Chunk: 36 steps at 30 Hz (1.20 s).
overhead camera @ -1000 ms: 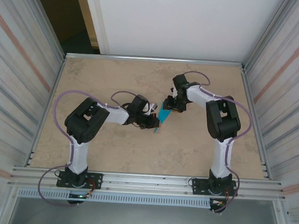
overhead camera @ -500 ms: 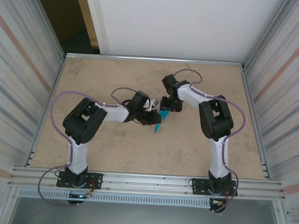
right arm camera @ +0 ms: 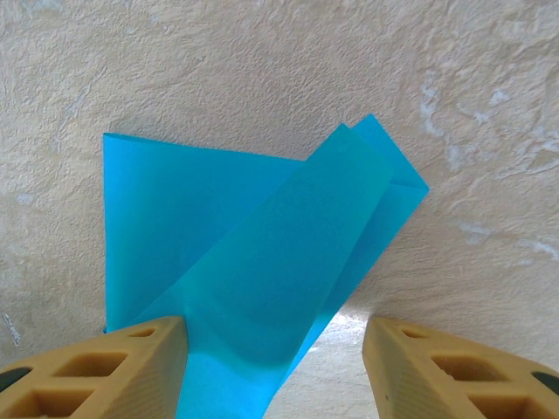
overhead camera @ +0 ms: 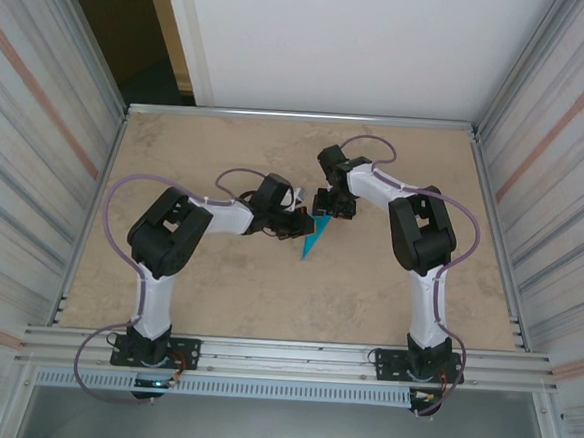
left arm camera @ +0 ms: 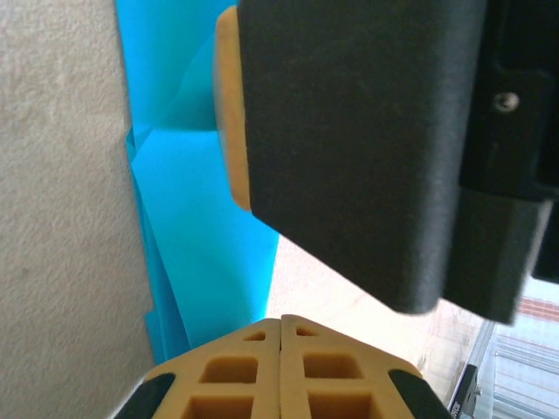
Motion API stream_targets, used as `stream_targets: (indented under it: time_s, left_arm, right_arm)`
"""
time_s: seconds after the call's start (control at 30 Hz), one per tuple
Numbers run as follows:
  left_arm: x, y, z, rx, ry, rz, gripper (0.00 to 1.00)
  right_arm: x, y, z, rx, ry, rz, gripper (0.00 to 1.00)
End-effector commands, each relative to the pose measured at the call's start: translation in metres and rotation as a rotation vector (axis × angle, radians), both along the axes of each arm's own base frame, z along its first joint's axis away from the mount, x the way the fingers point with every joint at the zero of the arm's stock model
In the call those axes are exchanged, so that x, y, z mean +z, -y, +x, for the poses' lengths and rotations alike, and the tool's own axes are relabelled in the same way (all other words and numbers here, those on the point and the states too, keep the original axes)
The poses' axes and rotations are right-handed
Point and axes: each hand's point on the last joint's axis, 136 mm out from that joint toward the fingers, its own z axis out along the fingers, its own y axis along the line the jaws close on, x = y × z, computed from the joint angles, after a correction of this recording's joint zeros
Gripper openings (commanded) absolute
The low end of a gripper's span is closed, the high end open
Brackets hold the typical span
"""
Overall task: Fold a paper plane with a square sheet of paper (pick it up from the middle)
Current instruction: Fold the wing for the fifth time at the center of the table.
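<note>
The paper plane (overhead camera: 313, 241) lies at the desk (overhead camera: 217, 294) centre, with the left claw (overhead camera: 300, 228) on its left and the right claw (overhead camera: 329, 211) behind.

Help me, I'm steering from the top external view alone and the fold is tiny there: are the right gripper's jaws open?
Observer: Yes. In the right wrist view the right gripper is open, with the paper lying in the gap.
Operator: How is it folded?
Observer: A long flap lies diagonally over a wider layer.
Operator: And the left gripper?
Observer: In the left wrist view the left gripper is shut, tips meeting, with the paper beside them. I cannot tell whether it pinches any.
</note>
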Motion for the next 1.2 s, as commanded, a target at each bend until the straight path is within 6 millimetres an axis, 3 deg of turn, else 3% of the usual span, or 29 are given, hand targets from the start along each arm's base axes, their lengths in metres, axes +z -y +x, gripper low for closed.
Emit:
stream_targets:
  time_s: [0.0,0.2,0.4,0.6,0.73,0.93,1.17]
  left_arm:
    - [-0.006,0.0,0.008,0.021,-0.012,0.015,0.07]
    - [-0.026,-0.013,0.004,0.061,-0.058,0.099,0.05]
    - [-0.042,-0.025,-0.003,0.093,-0.099,0.15,0.02]
    - [-0.051,-0.031,-0.008,0.107,-0.124,0.164,0.01]
    - [-0.053,-0.033,-0.01,0.108,-0.13,0.169,0.0]
    - [-0.056,-0.036,-0.011,0.109,-0.142,0.183,0.0]
    - [-0.056,-0.039,-0.012,0.114,-0.15,0.193,0.0]
  right_arm:
    - [-0.061,0.018,-0.034,-0.04,-0.182,-0.062,0.57]
    - [-0.057,0.018,-0.033,-0.047,-0.181,-0.048,0.57]
    - [-0.038,0.016,-0.024,-0.055,-0.151,0.009,0.57]
    - [0.026,0.012,0.0,-0.023,-0.017,0.202,0.56]
    - [0.064,0.002,-0.005,0.057,0.058,0.391,0.55]
    - [0.062,-0.016,-0.023,0.125,0.022,0.559,0.39]
    - [0.051,-0.028,-0.017,0.142,-0.015,0.607,0.23]
